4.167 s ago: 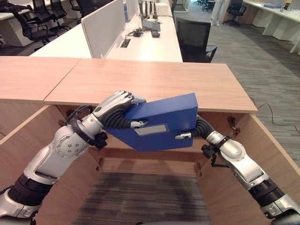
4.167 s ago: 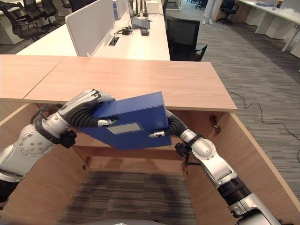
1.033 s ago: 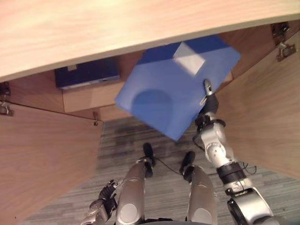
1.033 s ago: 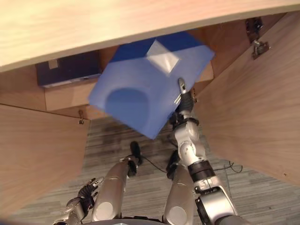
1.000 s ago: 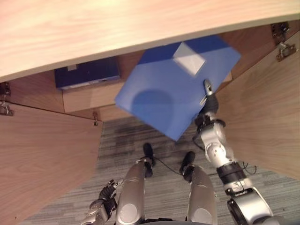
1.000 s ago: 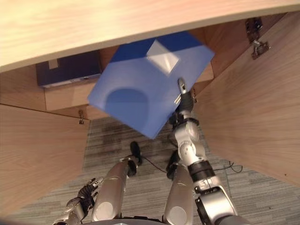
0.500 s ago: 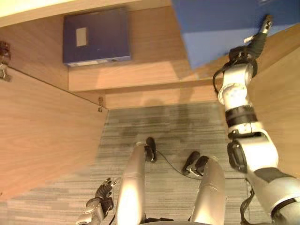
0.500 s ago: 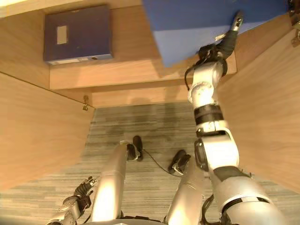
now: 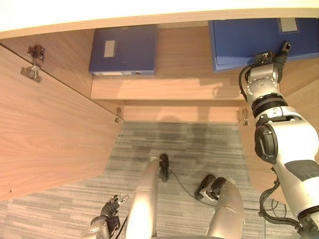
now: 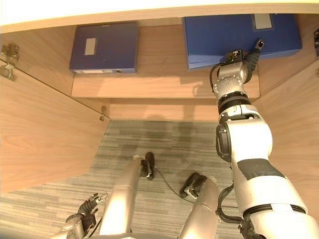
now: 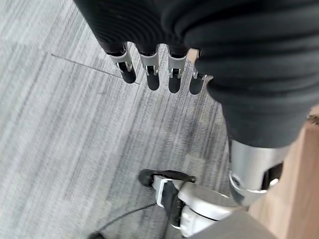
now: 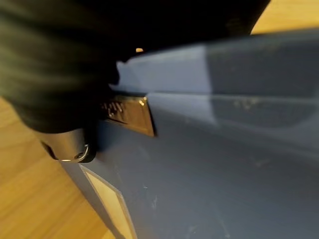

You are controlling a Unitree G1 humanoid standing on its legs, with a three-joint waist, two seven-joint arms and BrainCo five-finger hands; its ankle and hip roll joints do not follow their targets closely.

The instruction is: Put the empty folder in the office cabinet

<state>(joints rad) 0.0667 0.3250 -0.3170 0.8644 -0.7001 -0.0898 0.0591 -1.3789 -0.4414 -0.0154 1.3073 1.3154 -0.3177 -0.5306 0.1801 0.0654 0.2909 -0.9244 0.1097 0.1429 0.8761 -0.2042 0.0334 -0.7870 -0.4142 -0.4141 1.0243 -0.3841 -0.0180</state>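
Grey striped carpet (image 9: 199,144) covers the floor across the lower half of the head views, and above it stands a pale wood cabinet (image 9: 174,87) with both doors swung open, the left door (image 9: 45,129) filling the left side of the frame. In the cabinet two flat, rectangular blue folders are well apart: a darker folder (image 9: 124,43) at upper left with a pale label, and the task's brighter blue folder (image 10: 234,32) at upper right, held by the right hand just above the shelf board. The right hand (image 10: 251,54) reaches up along that folder's near edge, one dark-tipped finger laid on its cover; I cannot tell how its other fingers sit. Close up, the right wrist view shows the folder's smooth, faintly scuffed surface. Over the carpet, the left wrist view shows the left hand (image 11: 154,64), fingers relaxed and holding nothing.
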